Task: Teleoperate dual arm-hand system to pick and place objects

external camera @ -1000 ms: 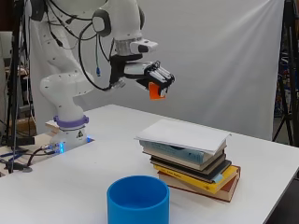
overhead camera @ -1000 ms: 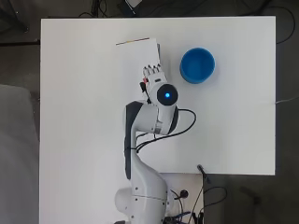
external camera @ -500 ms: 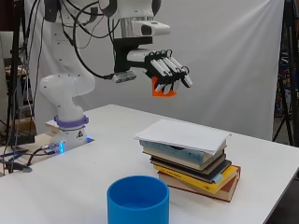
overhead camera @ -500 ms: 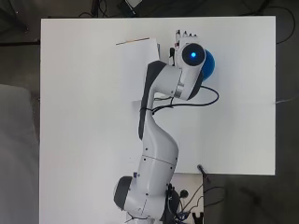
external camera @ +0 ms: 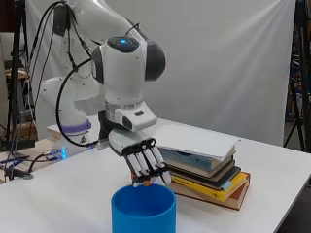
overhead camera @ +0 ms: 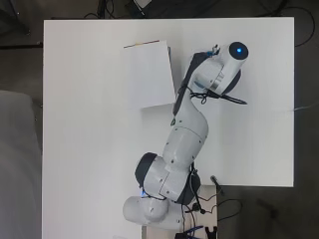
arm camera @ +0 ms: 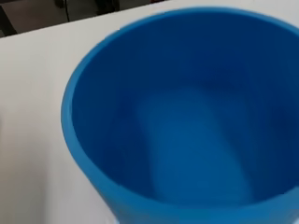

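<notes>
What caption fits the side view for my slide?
Robot hand holding a small orange object just above the blue cup, beside a stack of books on the white table.

The cup [external camera: 143, 212] stands on the counter [external camera: 58, 194] in its far right quarter as seen from above, directly under the hand [external camera: 144, 160], whose fingers point down over the cup's rim. The stack of books [external camera: 206, 162] lies just beside it, toward the far edge's middle.

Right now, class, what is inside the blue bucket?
The wrist view shows only the blue bucket's bare interior. An orange object sits at the robot hand's fingertips, above the rim.
</notes>
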Available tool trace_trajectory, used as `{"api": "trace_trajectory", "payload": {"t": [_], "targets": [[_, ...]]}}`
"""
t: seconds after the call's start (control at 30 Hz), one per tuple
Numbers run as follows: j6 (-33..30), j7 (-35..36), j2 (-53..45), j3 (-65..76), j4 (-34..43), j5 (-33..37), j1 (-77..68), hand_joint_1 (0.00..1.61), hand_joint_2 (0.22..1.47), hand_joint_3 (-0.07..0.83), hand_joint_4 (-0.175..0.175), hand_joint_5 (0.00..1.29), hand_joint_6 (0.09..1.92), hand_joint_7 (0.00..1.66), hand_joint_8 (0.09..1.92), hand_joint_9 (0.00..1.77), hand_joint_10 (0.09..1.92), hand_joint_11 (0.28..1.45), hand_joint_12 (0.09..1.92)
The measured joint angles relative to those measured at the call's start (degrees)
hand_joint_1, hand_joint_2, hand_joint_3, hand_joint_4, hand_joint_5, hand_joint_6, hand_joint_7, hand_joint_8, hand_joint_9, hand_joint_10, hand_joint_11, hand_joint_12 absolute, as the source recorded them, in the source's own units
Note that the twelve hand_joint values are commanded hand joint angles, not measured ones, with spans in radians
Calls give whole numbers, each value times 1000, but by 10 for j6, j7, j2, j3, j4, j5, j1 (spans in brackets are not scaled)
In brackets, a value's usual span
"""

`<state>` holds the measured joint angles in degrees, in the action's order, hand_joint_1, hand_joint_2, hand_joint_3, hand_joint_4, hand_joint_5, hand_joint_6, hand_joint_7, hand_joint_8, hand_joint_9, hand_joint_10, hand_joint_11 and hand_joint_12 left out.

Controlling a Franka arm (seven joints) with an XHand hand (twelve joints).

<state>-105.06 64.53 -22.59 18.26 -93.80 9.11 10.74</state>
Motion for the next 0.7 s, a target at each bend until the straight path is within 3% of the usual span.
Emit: {"api": "trace_trajectory", "payload": {"t": [0.03,0.13,0.23,0.27,0.3,0.33,0.37,0.43,0.53,0.63,0.7], "targets": [[-4,5,0,0,-12,2,1,850,1139,-1,-15,681,87,515,1694,748,1780,559,1292],[-15,21,0,-3,-49,6,4,1190,1244,8,5,729,87,646,1556,735,1797,562,1296],[-24,38,5,-7,-85,9,6,1258,1266,4,23,745,87,676,1528,747,1832,566,1348],[-24,40,6,-8,-93,14,7,1076,1233,-6,1,614,87,586,1124,686,1373,542,1002],[-25,43,7,-9,-98,20,7,776,1142,-15,1,375,87,390,678,510,859,492,613],[-26,43,9,-11,-101,24,7,504,1013,-21,16,202,87,218,362,316,481,433,336],[-29,38,12,-13,-103,23,6,320,921,-23,30,101,87,112,181,190,259,396,176],[-38,11,19,-19,-110,12,4,149,838,-22,45,22,87,25,87,90,87,377,87],[-86,-38,44,-30,-138,-7,0,98,813,-20,50,1,87,1,87,65,87,375,87],[-130,-60,65,-41,-159,-22,-3,79,836,-3,91,24,87,74,87,206,87,426,87],[-129,-58,85,-51,-160,-26,-7,83,841,-1,101,73,87,136,87,296,87,451,87]]}}
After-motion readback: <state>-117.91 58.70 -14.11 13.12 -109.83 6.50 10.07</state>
